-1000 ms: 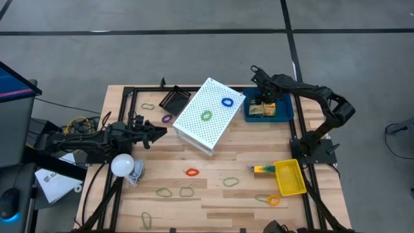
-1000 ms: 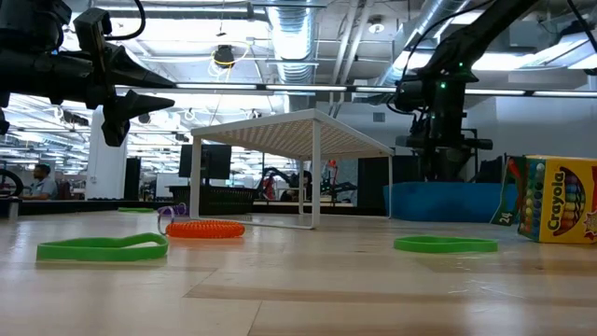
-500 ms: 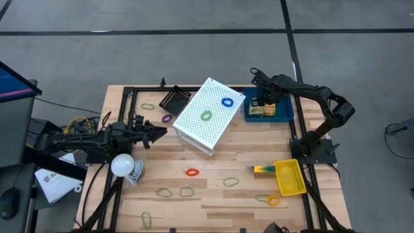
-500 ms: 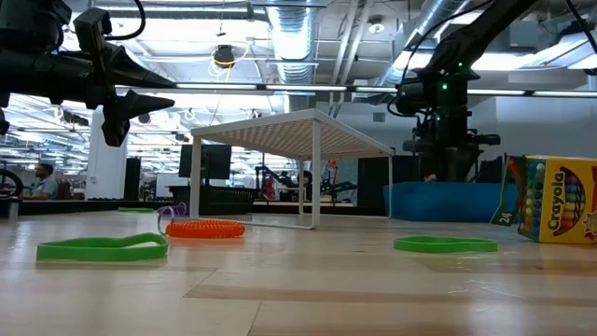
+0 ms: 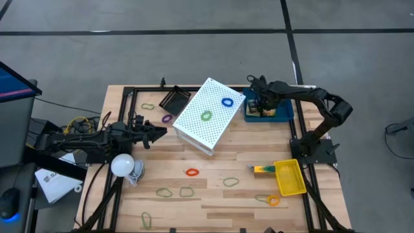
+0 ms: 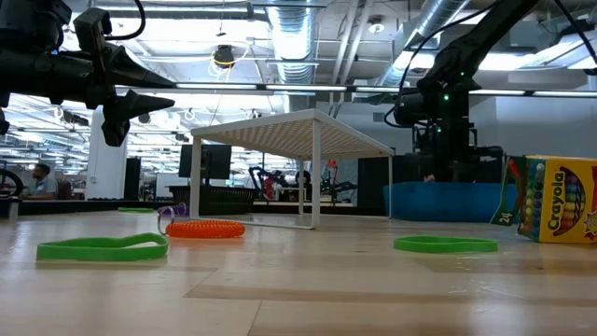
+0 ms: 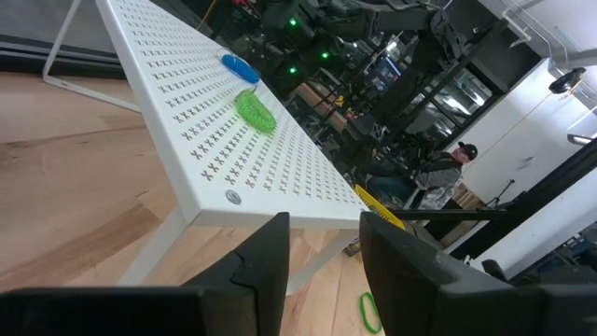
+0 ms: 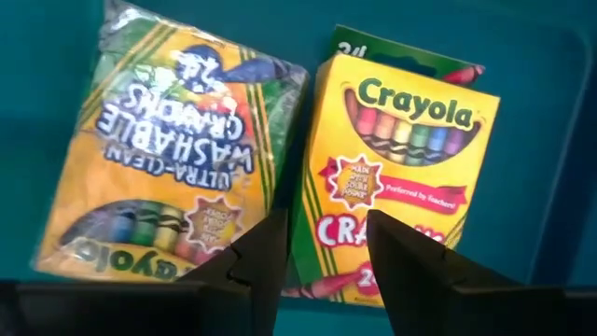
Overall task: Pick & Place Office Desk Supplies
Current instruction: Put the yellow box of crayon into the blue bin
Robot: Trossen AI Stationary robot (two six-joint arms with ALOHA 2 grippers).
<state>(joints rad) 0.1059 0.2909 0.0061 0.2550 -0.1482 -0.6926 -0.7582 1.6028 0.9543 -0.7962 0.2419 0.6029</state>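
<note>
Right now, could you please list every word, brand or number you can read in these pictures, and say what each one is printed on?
"Crayola" and "24": crayon box in the blue tray, under the right gripper.
"ULTRA-CLEAN WASHABLE CRAYONS" and "Crayola", seen upside down: wrapped crayon pack beside that box.
"Crayola" and "24": crayon box by yellow tray.
The starburst seals and small print on the packs are too small to read.

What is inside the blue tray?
Two crayon packs lie side by side in the blue tray, under the right gripper. The tray floor beneath the packs is covered.
</note>
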